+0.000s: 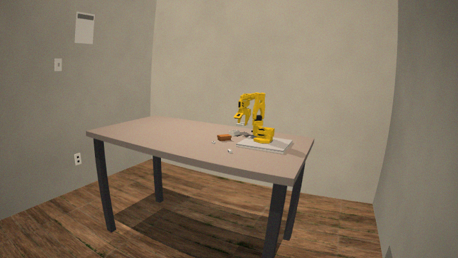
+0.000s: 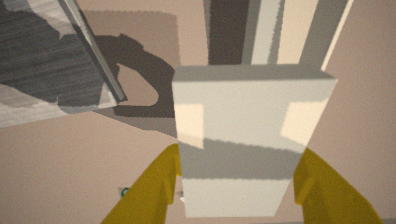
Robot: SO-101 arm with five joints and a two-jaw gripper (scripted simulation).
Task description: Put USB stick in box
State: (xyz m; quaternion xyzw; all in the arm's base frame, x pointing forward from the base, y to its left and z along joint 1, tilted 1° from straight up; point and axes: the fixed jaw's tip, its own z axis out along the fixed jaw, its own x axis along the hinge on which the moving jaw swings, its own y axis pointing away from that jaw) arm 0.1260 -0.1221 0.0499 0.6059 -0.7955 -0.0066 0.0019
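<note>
My gripper (image 1: 239, 121) hangs a little above the table, left of the arm's base, and is shut on the white lid (image 1: 238, 123). In the wrist view the lid (image 2: 250, 115) fills the middle, clamped between my two yellow fingers. The white box (image 1: 235, 131) sits on the table just below and beside the gripper. In the wrist view its walls (image 2: 270, 30) show as pale and dark strips past the lid's far edge. The lid hides most of the box's opening. I cannot make out the USB stick in either view.
A brown block (image 1: 224, 137) lies left of the box. Two small white pieces (image 1: 213, 142) (image 1: 229, 151) lie nearer the table's front. The arm's base stands on a grey plate (image 1: 264, 145), whose edge shows in the wrist view (image 2: 45, 65).
</note>
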